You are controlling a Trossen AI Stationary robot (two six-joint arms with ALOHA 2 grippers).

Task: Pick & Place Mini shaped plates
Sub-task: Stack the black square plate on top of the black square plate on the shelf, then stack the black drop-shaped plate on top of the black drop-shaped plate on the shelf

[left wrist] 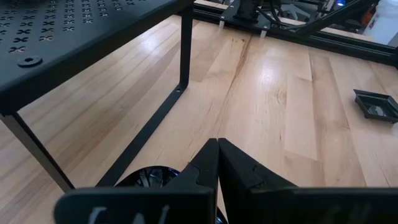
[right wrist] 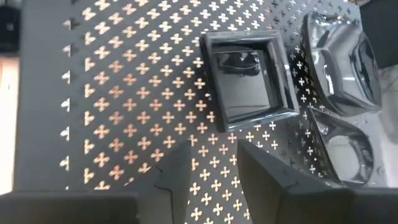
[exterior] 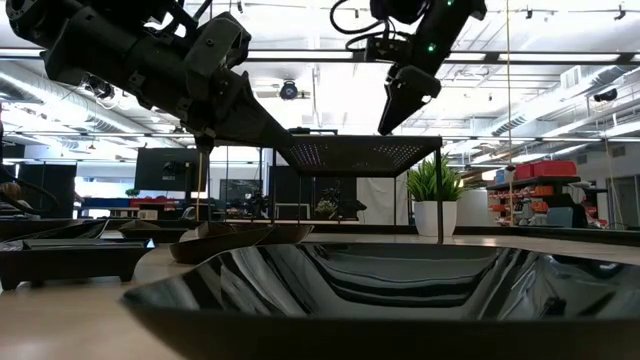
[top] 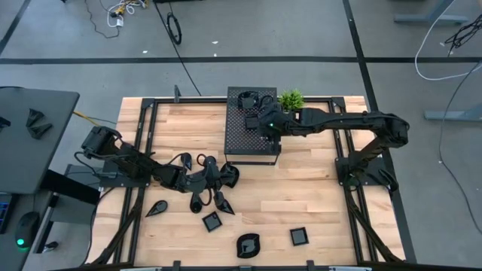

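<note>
The mini shaped plates are small glossy black dishes. A square one [right wrist: 249, 78] and two rounded ones [right wrist: 342, 62] [right wrist: 345, 152] rest on the top of the black perforated stand [top: 245, 139]. My right gripper [right wrist: 214, 158] hangs open above that top, just short of the square plate, with nothing between its fingers. Several more plates lie in a cluster [top: 202, 181] on the wooden table left of the stand's near edge. My left gripper [left wrist: 217, 144] is shut among them, above a round plate [left wrist: 149, 177], and I see nothing held.
Loose plates lie toward the table's near edge: a teardrop [top: 157, 208], two squares [top: 212, 220] [top: 299, 237] and a rounded one [top: 248, 245]. A green potted plant [top: 291, 99] stands by the stand's far right corner. The stand's leg [left wrist: 185, 50] is close to my left gripper.
</note>
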